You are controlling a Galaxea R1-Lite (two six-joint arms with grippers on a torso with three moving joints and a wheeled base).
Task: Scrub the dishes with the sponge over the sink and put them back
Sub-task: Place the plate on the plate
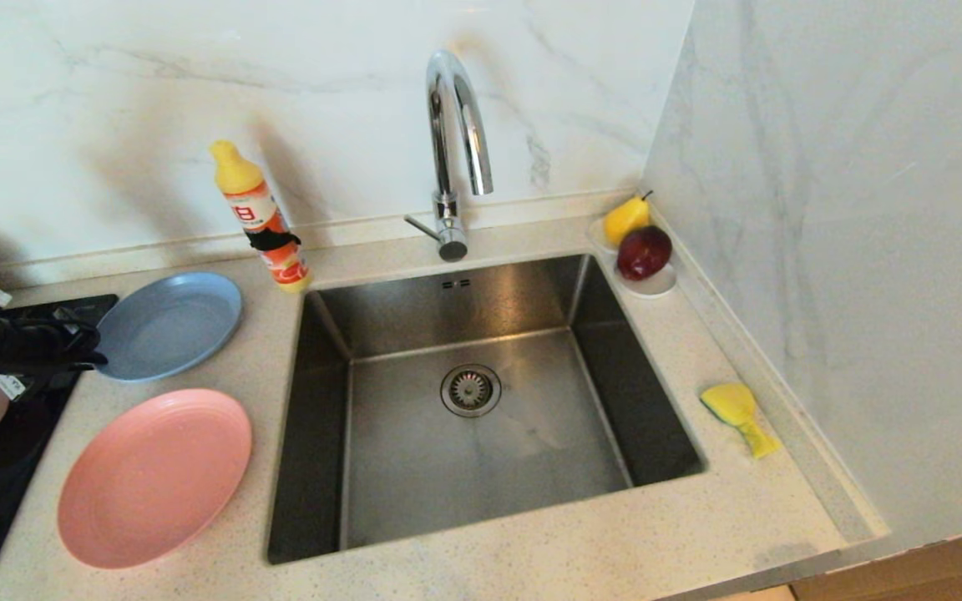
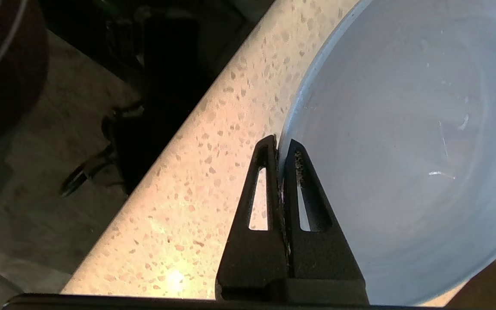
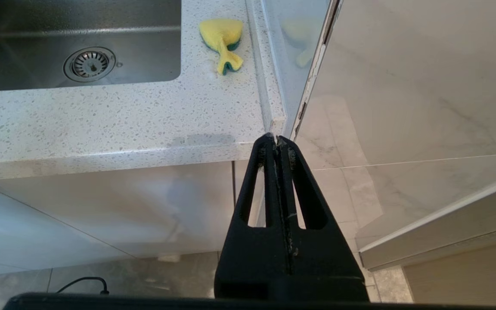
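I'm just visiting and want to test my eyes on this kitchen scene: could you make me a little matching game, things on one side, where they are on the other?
Things:
1. grey-blue plate
2. sponge
3. pink plate
4. red fruit

Places:
A. on the white saucer in the back corner
B. rim pinched by the left gripper
C. counter right of the sink
D. counter at the sink's front left

Pairs: 1-B, 2-C, 3-D, 4-A
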